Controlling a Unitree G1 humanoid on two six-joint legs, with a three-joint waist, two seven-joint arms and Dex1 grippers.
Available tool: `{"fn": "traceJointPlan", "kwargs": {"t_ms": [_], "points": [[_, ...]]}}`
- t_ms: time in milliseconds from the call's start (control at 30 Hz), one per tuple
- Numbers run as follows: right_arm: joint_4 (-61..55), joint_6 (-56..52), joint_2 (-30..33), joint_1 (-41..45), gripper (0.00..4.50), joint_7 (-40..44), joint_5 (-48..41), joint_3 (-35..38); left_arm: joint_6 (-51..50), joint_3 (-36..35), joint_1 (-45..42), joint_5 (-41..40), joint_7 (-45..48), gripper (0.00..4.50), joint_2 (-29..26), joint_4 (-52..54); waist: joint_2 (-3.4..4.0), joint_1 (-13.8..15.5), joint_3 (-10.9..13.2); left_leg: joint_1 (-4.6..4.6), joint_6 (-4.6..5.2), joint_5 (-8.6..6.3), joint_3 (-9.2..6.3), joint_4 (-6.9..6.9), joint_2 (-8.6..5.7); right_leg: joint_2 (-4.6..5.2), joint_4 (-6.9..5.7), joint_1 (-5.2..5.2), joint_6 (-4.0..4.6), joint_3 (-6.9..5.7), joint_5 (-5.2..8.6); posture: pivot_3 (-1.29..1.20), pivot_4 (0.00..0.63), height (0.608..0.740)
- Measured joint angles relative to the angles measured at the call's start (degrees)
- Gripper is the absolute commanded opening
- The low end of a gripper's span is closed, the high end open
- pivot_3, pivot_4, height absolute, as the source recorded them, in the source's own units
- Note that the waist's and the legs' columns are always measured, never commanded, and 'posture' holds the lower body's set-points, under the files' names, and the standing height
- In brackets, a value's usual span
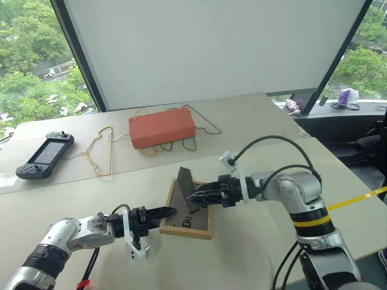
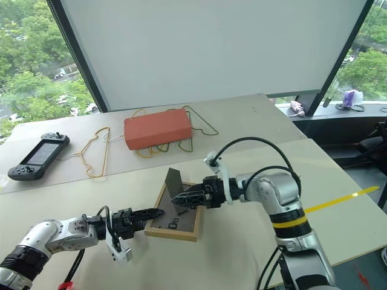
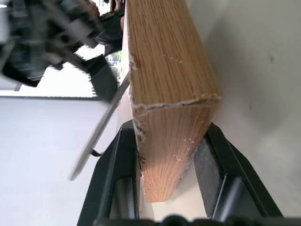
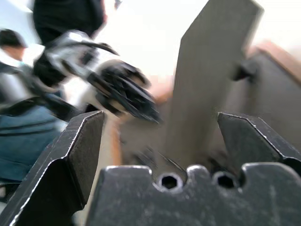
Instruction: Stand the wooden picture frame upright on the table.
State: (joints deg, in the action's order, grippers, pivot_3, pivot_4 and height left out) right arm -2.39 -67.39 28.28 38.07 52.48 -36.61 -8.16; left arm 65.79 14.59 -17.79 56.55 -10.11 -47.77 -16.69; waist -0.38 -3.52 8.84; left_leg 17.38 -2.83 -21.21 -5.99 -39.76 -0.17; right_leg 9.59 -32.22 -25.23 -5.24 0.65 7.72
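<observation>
Left pincer (image 1: 171, 211) clamps frame (image 1: 188, 222) — right pincer (image 1: 195, 197) agape.

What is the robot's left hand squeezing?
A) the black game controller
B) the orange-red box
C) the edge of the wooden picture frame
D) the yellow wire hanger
C: the left hand is closed on the edge of the wooden picture frame, whose wood sits between its two fingers.

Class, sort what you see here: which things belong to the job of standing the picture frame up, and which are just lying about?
Belongs to the job:
- wooden picture frame, face down, stand flap raised
- table
- left gripper, clamped on the frame's edge
- right gripper, open

Just lying about:
- orange-red box
- game controller
- wire hangers
</observation>
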Motion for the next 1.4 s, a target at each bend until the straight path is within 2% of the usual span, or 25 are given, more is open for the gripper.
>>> {"fn": "traceJointPlan", "kwargs": {"t_ms": [167,267,400,500,700,900,1000,1233,1267,1400], "points": [[0.20,8.16,8.41,-4.57,4.45,2.26,4.74,-0.39,-0.13,0.24,-0.27,0.16,-0.63,1.12,-0.33,-0.52,-0.01,0.52,0.00,0.00,0.00,0.00,0.01,0.00,0.00,0.00,0.02,0.02,0.00,0.00,0.00,0.00,0.150,0.740],[-3.01,30.05,13.10,-12.41,4.45,2.33,15.77,-1.67,-0.14,0.33,-0.22,0.21,-1.08,1.12,-0.45,-0.72,-0.01,0.91,0.00,-0.01,0.00,0.00,0.03,0.04,0.01,0.00,0.04,0.01,-0.02,0.00,0.01,0.00,0.150,0.740],[-8.57,57.65,15.77,-19.06,4.45,1.79,29.28,-5.65,-0.10,0.42,-0.39,0.41,-1.66,1.12,-0.83,-1.33,-0.01,0.69,0.01,-0.07,0.00,0.00,0.13,0.03,0.02,-0.01,0.01,0.04,-0.03,0.05,0.01,0.00,0.150,0.740],[-9.62,77.65,16.36,-20.90,4.45,-3.67,44.47,-11.07,-0.04,0.46,-0.57,0.36,-1.80,1.12,-0.99,-1.88,-0.03,0.82,0.01,-0.11,-0.01,0.00,0.17,0.00,0.02,-0.01,0.00,0.11,-0.03,0.06,0.00,0.00,0.150,0.740],[-9.58,91.79,9.84,-20.44,4.45,-16.19,61.43,-14.09,0.01,0.59,-0.92,-3.98,0.52,1.12,-0.76,-3.10,-0.03,1.10,0.01,-0.10,-0.03,0.02,0.19,-0.02,0.01,-0.01,0.05,0.11,0.00,0.08,-0.03,0.00,0.150,0.740],[-9.80,96.25,6.88,-20.51,4.45,-21.08,68.62,-14.16,-0.32,0.58,-1.55,-6.60,2.80,1.12,-0.02,-3.10,-0.03,1.23,0.01,-0.10,-0.03,0.02,0.22,0.02,0.02,-0.02,0.13,0.13,0.01,0.07,-0.03,0.00,0.150,0.740],[-10.06,96.83,6.71,-21.29,3.79,-21.10,69.60,-14.81,-0.58,0.58,-1.55,-7.03,3.35,1.12,0.05,-3.11,-0.03,1.09,0.01,-0.11,-0.03,0.02,0.22,0.02,0.02,-0.02,0.12,0.14,0.01,0.07,-0.03,0.00,0.150,0.740],[-10.65,97.88,5.88,-21.26,1.45,-22.70,71.67,-14.52,-0.88,0.43,-1.67,-8.96,3.43,1.12,0.71,-4.65,-0.03,1.07,0.01,-0.16,-0.03,0.01,0.23,0.02,0.02,-0.03,0.09,0.18,0.01,0.07,-0.03,0.00,0.150,0.740],[-10.73,98.09,5.94,-20.99,1.27,-22.77,72.04,-14.31,-0.86,0.44,-1.67,-9.12,3.45,1.12,0.78,-4.73,-0.03,1.07,0.01,-0.16,-0.02,0.01,0.22,0.02,0.02,-0.04,0.09,0.18,0.01,0.08,-0.03,0.00,0.150,0.740],[-10.78,98.52,5.92,-20.66,1.25,-23.38,73.25,-13.92,-0.82,0.47,-1.69,-9.84,3.44,1.12,0.91,-4.93,-0.03,1.07,0.01,-0.16,-0.03,0.01,0.23,0.02,0.02,-0.03,0.11,0.19,0.01,0.08,-0.03,0.00,0.150,0.740]]}}
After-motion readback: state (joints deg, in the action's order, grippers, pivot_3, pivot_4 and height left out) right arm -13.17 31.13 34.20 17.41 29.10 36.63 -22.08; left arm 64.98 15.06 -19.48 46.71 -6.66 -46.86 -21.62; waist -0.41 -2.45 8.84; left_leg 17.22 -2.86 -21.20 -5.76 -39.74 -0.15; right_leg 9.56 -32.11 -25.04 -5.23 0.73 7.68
